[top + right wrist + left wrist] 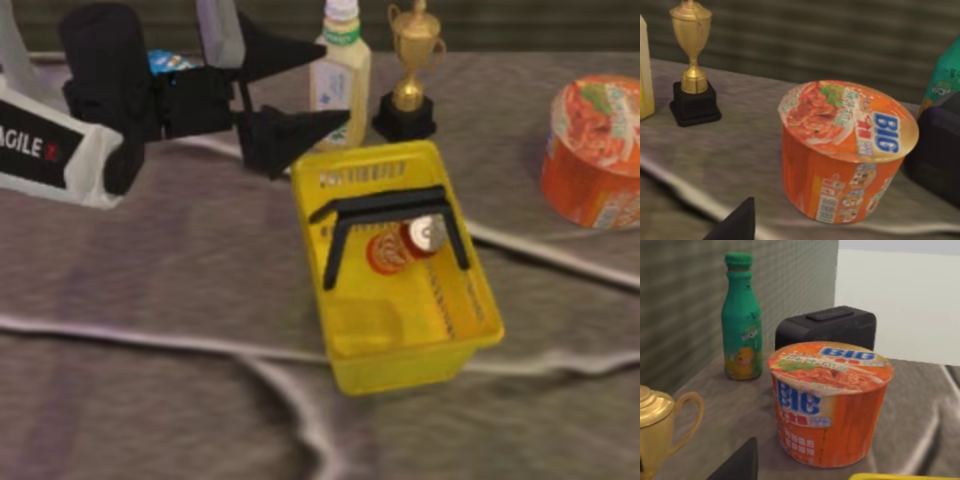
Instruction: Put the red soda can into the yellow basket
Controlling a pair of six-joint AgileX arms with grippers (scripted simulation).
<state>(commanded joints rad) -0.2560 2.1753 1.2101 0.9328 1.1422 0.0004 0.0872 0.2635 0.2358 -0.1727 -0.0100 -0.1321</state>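
The left hand (290, 90) hovers released, its two black fingers spread wide, just above the far left corner of the yellow basket (470, 345). Inside the basket, under the black folding handles (390, 215), the red soda can (405, 245) lies tipped on its side, silver top facing right. Behind the basket stand a cream bottle (340, 75) and a gold trophy (412, 65). An orange noodle tub (595, 150) sits at the surface's right edge. The right hand is out of sight.

Glossy yellow plastic basket (395, 335) on wrinkled grey cloth (150, 300).
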